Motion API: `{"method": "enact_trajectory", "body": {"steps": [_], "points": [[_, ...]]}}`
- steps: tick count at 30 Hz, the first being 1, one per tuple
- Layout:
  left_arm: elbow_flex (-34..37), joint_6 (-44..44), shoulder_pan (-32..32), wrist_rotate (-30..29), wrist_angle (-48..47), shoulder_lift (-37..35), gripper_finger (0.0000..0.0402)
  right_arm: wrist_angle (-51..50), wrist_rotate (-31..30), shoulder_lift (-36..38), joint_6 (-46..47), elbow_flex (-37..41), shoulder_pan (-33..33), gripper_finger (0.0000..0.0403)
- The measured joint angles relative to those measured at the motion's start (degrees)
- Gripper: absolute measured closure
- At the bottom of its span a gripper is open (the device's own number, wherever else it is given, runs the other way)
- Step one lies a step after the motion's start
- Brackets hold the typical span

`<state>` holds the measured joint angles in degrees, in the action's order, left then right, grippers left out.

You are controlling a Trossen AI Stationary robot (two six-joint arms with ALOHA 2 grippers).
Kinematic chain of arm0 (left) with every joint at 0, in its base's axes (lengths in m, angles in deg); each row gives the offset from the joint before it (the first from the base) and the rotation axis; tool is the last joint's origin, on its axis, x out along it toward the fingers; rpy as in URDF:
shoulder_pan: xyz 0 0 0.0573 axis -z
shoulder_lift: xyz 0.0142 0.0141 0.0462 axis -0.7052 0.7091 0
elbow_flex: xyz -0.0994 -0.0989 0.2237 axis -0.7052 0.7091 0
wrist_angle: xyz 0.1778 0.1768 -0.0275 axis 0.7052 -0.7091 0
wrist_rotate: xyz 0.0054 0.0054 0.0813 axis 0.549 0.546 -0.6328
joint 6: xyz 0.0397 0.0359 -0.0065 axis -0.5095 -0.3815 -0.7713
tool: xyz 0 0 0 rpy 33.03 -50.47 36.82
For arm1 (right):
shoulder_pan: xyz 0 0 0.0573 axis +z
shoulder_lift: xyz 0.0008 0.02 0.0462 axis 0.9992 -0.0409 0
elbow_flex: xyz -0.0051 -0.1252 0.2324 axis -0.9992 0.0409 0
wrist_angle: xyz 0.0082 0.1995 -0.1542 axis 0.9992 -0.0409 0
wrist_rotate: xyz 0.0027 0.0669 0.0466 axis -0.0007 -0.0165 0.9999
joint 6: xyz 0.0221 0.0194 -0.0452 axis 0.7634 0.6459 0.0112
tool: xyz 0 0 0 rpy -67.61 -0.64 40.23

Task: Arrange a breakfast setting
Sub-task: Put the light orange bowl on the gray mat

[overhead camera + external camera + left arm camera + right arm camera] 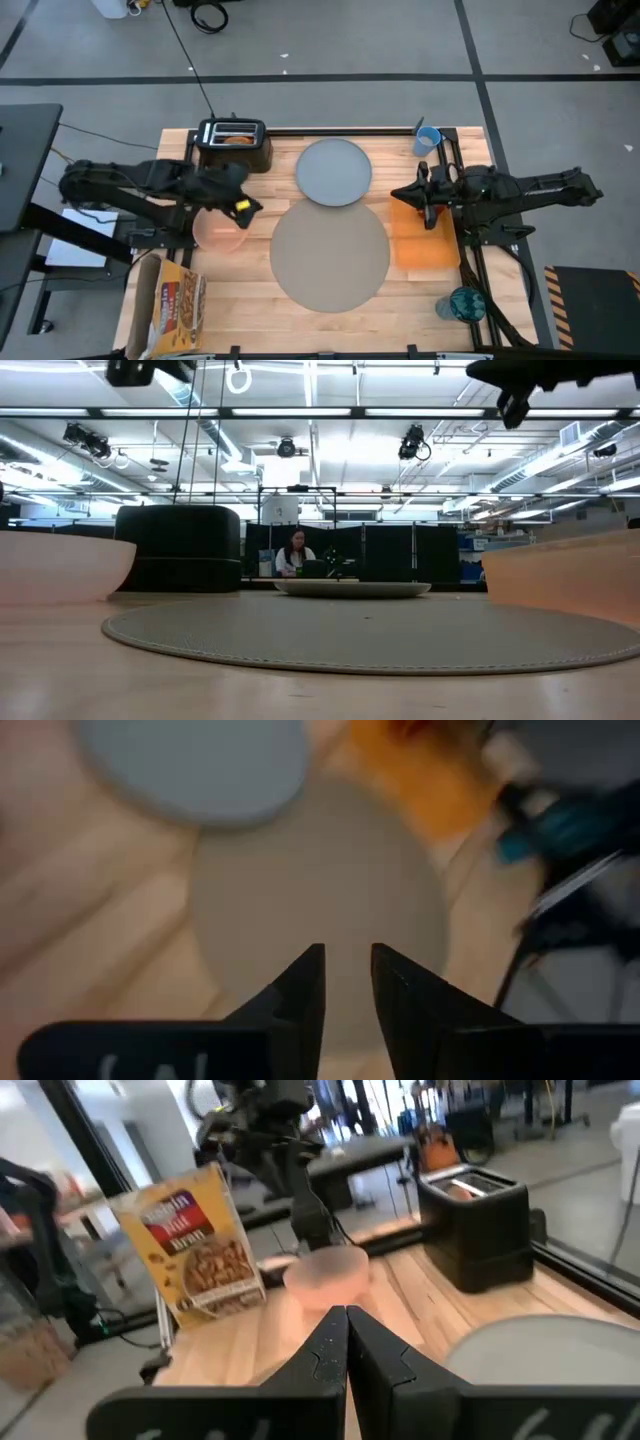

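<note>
While the tan placemat [330, 253] lay at the desk's near centre | pink bowl [220, 229] just under left end effector [243, 206], fingers slightly parted, empty | right end effector [403, 195] pinched closed, empty, beside grey plate [334, 171] behind the mat.

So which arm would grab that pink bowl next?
Probably the left: its pincer hovers right over the pink bowl, while the right pincer sits across the round placemat.
</note>
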<state>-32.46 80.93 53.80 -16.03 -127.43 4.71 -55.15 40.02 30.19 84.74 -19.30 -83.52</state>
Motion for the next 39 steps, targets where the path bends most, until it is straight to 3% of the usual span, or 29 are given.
{"method": "enact_trajectory", "body": {"steps": [5, 11, 16, 20, 25, 34, 39], "points": [[-3.2, 6.9, 2.9, 0.2, -13.0, 7.5, 0.0328, -2.3, -0.2, -4.2, -3.9, -4.3, -0.2, 0.0377], [0.1, 13.4, 5.0, 0.1, -13.4, 13.3, 0.0318, -5.1, -3.9, -8.6, -4.6, -4.3, -0.2, 0.0342], [5.3, 21.6, 5.4, 0.6, -13.0, 15.8, 0.0269, -5.0, -3.4, -13.0, -4.6, -4.3, -0.2, 0.0291], [11.9, 34.2, 5.0, 0.6, -10.6, 16.2, 0.0217, -5.0, -2.2, -16.2, -5.1, -4.3, -0.2, 0.0254], [17.5, 39.7, 5.2, 0.6, -2.3, 16.2, 0.0186, -4.6, 0.6, -19.6, -8.1, -4.3, -0.2, 0.0236], [21.7, 39.0, 4.5, -1.5, -0.5, 19.7, 0.0204, -1.8, 1.0, -24.8, -9.3, -4.2, -0.2, 0.0237], [22.2, 36.3, 4.4, -0.4, 3.7, 22.7, 0.0238, 2.0, 1.0, -25.8, -10.8, -4.2, -0.2, 0.0237]]}}
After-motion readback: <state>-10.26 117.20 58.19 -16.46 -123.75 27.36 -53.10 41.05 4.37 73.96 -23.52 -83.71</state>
